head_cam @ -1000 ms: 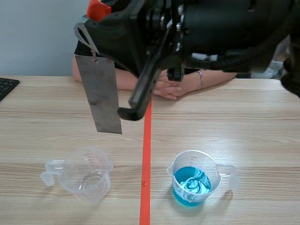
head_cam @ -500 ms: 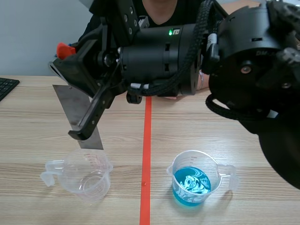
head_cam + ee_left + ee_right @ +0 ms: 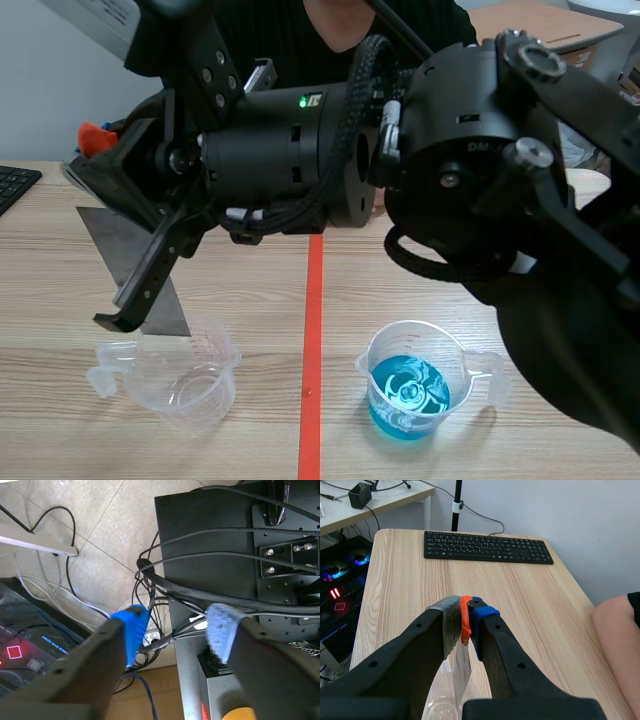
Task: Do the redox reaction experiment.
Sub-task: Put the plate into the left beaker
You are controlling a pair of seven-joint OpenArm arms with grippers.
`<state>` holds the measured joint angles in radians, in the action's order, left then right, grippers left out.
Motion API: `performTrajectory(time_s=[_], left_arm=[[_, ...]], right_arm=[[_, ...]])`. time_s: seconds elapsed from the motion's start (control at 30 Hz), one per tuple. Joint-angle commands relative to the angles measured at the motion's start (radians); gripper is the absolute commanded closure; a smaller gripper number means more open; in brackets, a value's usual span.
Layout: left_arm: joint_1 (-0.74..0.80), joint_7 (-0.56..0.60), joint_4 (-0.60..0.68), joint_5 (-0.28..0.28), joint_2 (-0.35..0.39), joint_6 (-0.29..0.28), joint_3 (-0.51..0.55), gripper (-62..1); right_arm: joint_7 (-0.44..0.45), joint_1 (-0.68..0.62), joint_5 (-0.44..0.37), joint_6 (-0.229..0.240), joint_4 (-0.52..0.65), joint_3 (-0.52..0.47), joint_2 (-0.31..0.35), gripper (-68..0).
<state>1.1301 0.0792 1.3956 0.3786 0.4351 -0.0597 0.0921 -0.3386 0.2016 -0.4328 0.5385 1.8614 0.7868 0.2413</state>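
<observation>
Right end effector, clamped on the plate, just swung left and down, so the plate's tip sits at the empty cup by the surface's front-left, maybe inside it, not the blue cup; left end effector's partly open.

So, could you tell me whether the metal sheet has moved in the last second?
Yes. The metal sheet has come down and leftward, its lower edge now at the empty beaker's rim.
</observation>
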Motion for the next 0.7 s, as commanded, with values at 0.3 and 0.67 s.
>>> performTrajectory(time_s=[0.3, 0.67], left_arm=[[-0.003, 0.017, 0.011, 0.003, -0.002, -0.002, -0.002, -62.0], [-0.003, 0.018, 0.013, -0.003, 0.000, -0.002, -0.002, -62.3]], right_arm=[[0.019, 0.014, 0.022, 0.000, -0.022, 0.000, -0.001, -1.7], [0.078, 0.009, 0.052, 0.001, -0.115, 0.000, -0.001, -1.7]])
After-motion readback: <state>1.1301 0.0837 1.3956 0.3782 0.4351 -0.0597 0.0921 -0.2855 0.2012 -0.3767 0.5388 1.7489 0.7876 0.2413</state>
